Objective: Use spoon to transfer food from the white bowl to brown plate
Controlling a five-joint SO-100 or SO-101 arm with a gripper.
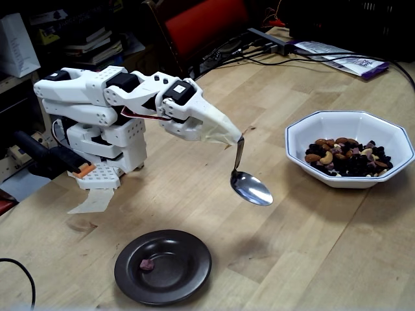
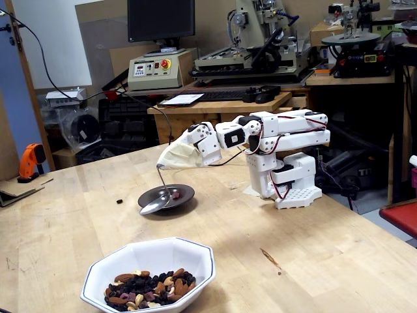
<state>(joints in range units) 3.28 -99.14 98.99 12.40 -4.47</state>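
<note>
Jaws, wrapped in pale tape, clamp the shiny spoon's [image 1: 250,186] thin curved handle.

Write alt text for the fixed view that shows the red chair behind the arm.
A white robot arm's taped tool holds an empty spoon above a wooden table, between a white bowl of trail mix and a brown plate holding one pink piece.
</note>
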